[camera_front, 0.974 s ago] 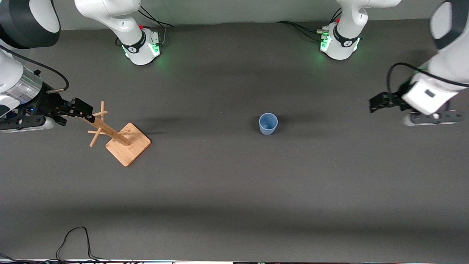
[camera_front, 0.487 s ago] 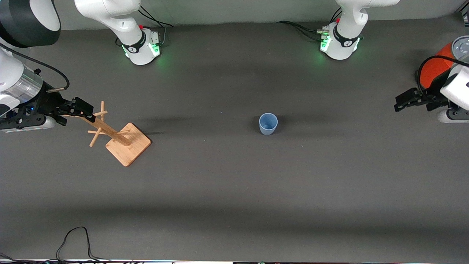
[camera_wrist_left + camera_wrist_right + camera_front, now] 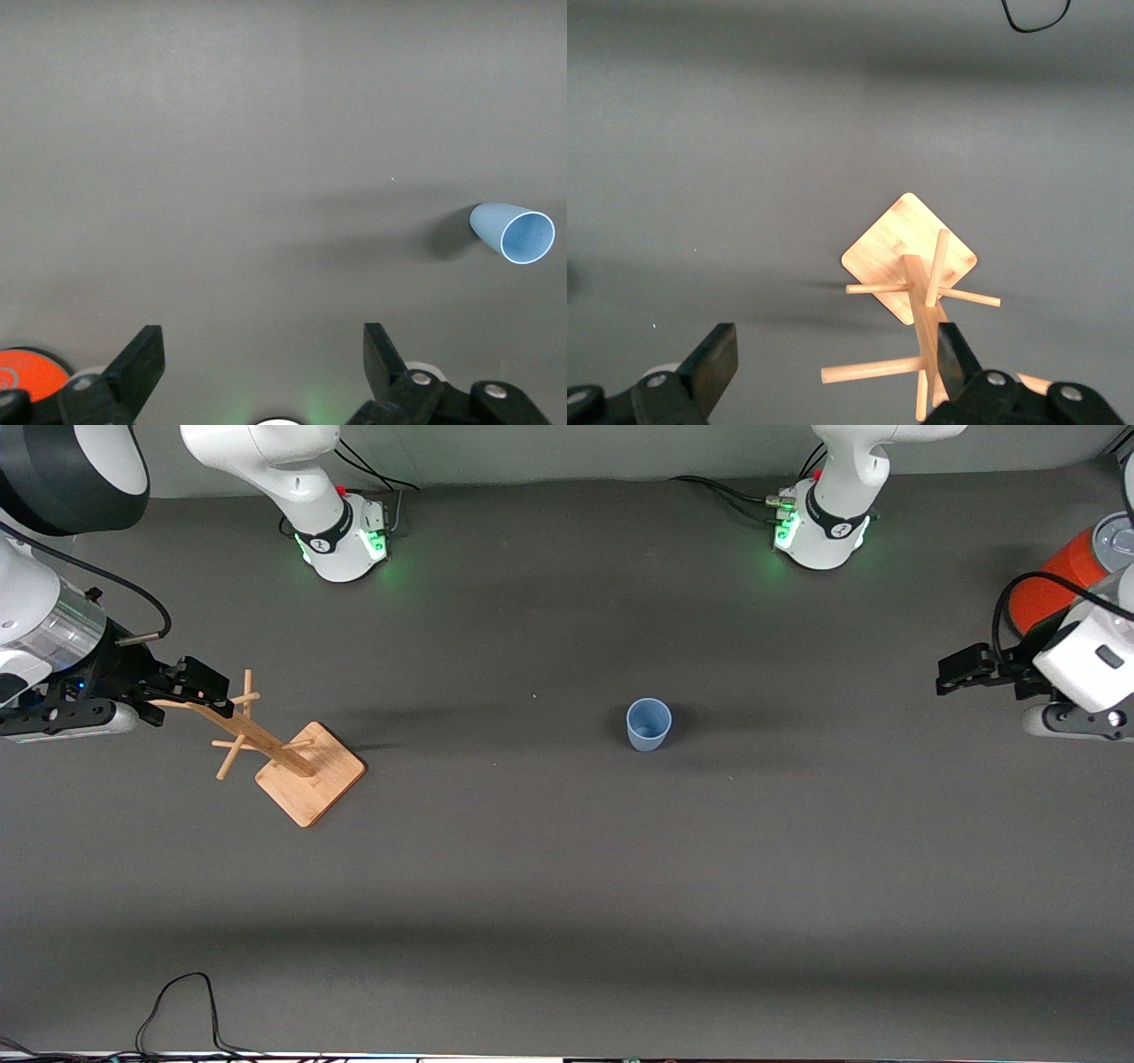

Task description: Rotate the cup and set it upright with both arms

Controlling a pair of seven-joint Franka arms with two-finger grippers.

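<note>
The cup is seen upright mid-surface. The left pincer is open, empty, near the orange can; the right pincer, open, could topple the wooden rack

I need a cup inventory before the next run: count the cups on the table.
1. The light-blue cup stands upright, mouth up, mid-table, between the wooden peg rack and the orange can. No other cup is in view.

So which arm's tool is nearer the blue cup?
Left. The left tool hangs toward the left arm's end from the cup; the right tool is above the wooden rack.
</note>
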